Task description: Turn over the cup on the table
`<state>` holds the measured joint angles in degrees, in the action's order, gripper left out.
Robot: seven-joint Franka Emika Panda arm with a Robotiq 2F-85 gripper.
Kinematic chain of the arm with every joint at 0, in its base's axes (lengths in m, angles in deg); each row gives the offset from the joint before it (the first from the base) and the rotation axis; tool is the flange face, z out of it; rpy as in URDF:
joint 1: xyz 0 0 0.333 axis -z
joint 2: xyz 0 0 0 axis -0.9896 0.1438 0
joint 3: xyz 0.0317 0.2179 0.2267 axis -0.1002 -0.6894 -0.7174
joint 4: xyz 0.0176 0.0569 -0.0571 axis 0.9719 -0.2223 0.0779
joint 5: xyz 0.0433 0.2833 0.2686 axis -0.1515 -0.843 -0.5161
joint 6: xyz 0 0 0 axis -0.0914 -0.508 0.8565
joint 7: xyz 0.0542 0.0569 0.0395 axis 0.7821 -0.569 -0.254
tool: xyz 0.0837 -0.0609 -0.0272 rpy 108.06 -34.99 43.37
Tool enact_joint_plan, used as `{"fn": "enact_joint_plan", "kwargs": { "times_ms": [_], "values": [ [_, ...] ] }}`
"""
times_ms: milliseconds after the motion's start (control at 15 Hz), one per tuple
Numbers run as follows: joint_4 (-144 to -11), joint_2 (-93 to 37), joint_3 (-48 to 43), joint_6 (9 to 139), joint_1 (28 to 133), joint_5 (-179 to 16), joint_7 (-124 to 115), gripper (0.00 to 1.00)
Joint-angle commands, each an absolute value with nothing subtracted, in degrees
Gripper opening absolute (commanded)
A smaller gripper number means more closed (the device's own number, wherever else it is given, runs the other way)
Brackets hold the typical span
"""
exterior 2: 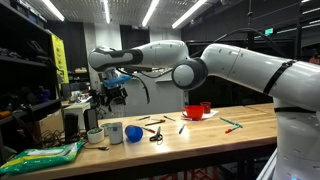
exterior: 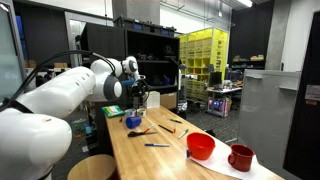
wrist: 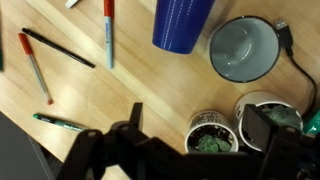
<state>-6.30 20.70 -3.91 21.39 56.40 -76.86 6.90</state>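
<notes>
Half losing the cup (wrist: 185,25) off the wrist view's top edge, lol. Sitting near one end of the table (exterior 2: 250,125), just beside a pale round container (wrist: 243,50) and two tins of green stuff (wrist: 210,135). Hovering above all that with the gripper (exterior 2: 113,92) spread wide, clutching nothing. Spotting pens (wrist: 107,30) scattered close by, and the red bowl (exterior 2: 193,113) well apart. Seeing from the exterior views that the cup's tipped on its side.

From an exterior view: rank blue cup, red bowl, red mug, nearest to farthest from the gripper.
In an exterior view, measured from the open gripper:
1. the blue cup, just below it, at the far end of the table.
2. the red bowl, farther along toward the camera.
3. the red mug, past the bowl, closest to the camera.
</notes>
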Motion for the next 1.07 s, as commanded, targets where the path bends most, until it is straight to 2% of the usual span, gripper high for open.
{"fn": "enact_joint_plan", "kwargs": {
  "times_ms": [0, 1000],
  "values": [
    [-7.1, 19.8, -4.2, 20.1, 56.5, -77.3, 6.4, 1.0],
    [-5.8, 21.1, -4.0, 21.6, 58.0, -76.9, 3.5, 1.0]
  ]
}}
